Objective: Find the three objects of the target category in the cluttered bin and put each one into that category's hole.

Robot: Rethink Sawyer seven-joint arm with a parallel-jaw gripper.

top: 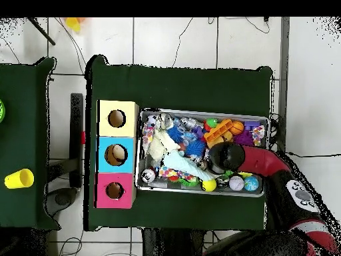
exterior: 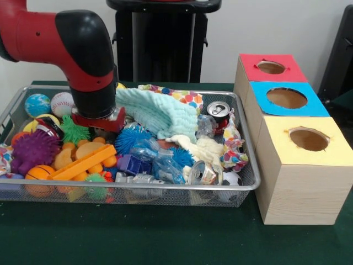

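A red and black robot arm reaches down into the bin (exterior: 245, 185), a wide wire-mesh tray crammed with toys, balls, cans and cloths. The gripper (exterior: 98, 122) sits low in the left-hand half of the bin in the front view, just above a green spiky ball (exterior: 73, 131) and a blue spiky ball (exterior: 132, 138). Its fingers are hidden beneath the wrist, so whether it is spread, clenched or holding anything cannot be told.

A pale yellow plush toy (exterior: 205, 148) lies right of centre, partly under a mint cloth (exterior: 157, 113); it is probably one of the targets. The hole (exterior: 271, 67) in the red-topped box (exterior: 292, 70) is at the far end of the row of boxes, beside the bin's far right corner.

To search well, the arm should likely lift clear, shift toward the plush toy, and descend onto its exposed body, avoiding the cloth.
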